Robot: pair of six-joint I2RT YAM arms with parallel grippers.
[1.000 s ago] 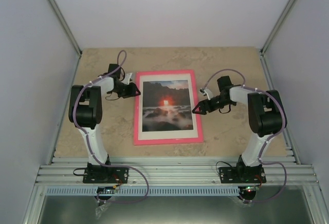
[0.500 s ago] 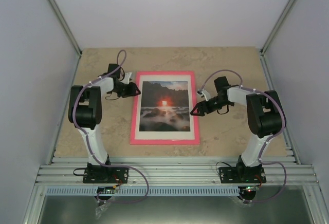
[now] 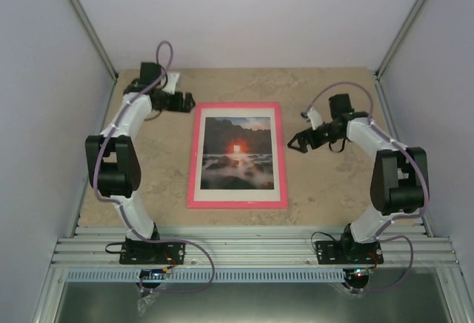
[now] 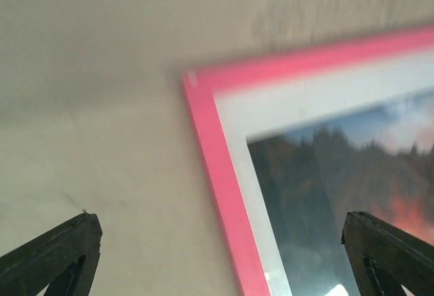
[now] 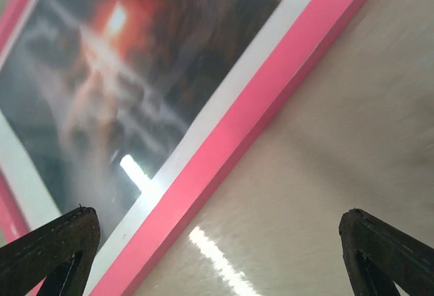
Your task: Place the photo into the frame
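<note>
The pink frame [image 3: 194,152] lies flat in the middle of the table. The photo [image 3: 237,152], a dark landscape with a glowing red sun, sits inside it behind a white border. My left gripper [image 3: 190,102] is open and empty, hovering by the frame's far left corner. The left wrist view shows that frame corner [image 4: 217,174] and the photo [image 4: 319,174] between the spread fingers of the left gripper [image 4: 218,225]. My right gripper [image 3: 295,144] is open and empty, just right of the frame's right edge. In the right wrist view, the right gripper [image 5: 217,215] looks down on the frame's edge [image 5: 258,106] and the photo [image 5: 115,72].
The tan marbled table [image 3: 333,190] is bounded by white walls on the left, right and back, with metal posts [image 3: 396,30] at the far corners. An aluminium rail [image 3: 252,245] with both arm bases runs along the near edge.
The frame was nudged left and squared up. Both grippers then opened wide and drew back from its sides, the left toward the far left corner, the right out to the right.
</note>
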